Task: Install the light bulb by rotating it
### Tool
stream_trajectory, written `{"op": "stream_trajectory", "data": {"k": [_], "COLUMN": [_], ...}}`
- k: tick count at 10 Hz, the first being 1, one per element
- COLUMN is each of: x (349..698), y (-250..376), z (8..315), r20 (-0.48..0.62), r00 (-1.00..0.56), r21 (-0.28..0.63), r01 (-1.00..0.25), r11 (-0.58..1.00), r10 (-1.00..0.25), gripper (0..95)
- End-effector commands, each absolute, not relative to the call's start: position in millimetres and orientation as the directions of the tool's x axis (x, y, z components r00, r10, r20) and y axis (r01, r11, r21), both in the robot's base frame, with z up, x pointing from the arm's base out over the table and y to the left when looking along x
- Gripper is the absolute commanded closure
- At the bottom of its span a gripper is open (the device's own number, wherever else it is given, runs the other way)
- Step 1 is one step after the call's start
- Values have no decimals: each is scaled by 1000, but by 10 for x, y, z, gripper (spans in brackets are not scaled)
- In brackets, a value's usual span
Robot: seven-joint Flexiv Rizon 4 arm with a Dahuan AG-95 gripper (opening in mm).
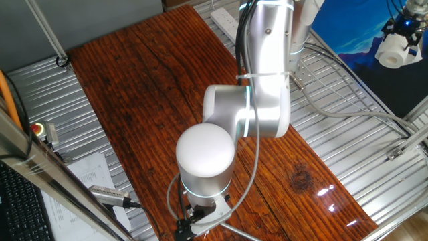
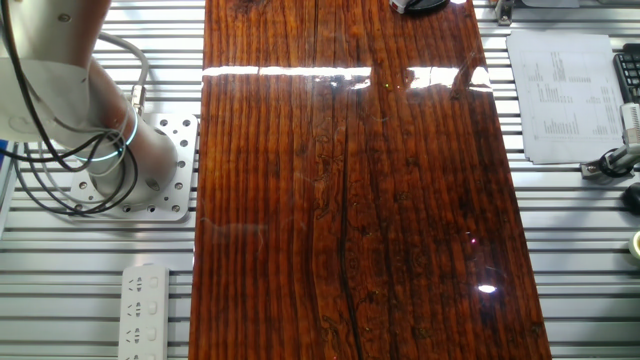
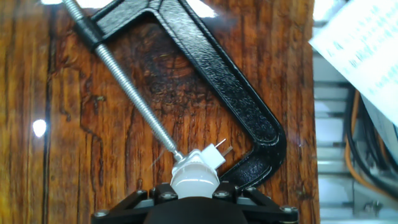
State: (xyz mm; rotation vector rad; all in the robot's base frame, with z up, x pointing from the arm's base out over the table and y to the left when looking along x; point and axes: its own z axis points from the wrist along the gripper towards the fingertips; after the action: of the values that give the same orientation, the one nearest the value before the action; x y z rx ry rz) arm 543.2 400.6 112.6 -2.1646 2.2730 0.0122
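In the hand view the small white frosted light bulb (image 3: 194, 182) sits at the bottom centre, its base in a white socket (image 3: 200, 159) with two metal prongs. A black C-clamp (image 3: 233, 93) lies on the wooden table (image 3: 74, 124); its threaded screw (image 3: 127, 87) runs down to the socket. My gripper (image 3: 194, 190) is shut on the light bulb, with black fingers (image 3: 163, 194) close on both sides of the dome. In one fixed view the arm's large white joint cap (image 1: 205, 150) hides the bulb; only part of the hand (image 1: 200, 215) shows below it.
Printed papers (image 3: 360, 50) lie off the table's right edge, also seen in the other fixed view (image 2: 565, 95). A white power strip (image 2: 145, 310) lies by the arm's base plate (image 2: 165, 170). A red stop button (image 1: 38, 128) and a white paper roll (image 1: 394, 50) sit off the table.
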Motion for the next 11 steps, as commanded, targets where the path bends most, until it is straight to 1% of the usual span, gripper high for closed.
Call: {"op": "stream_trajectory", "data": {"k": [1, 5, 6, 11], "x": [5441, 5441, 5441, 5441], "y": [4001, 4001, 4001, 3998], "z": [1123, 1123, 1123, 1124], "r20": [-1, -4, -4, -3], "r00": [-200, -382, -393, -599], "r21": [-4, 1, 1, 2], "r01": [-980, -924, -919, -800], "r11": [200, 382, 393, 599], "r10": [-980, -924, -919, -800], "gripper": [760, 760, 760, 760]}}
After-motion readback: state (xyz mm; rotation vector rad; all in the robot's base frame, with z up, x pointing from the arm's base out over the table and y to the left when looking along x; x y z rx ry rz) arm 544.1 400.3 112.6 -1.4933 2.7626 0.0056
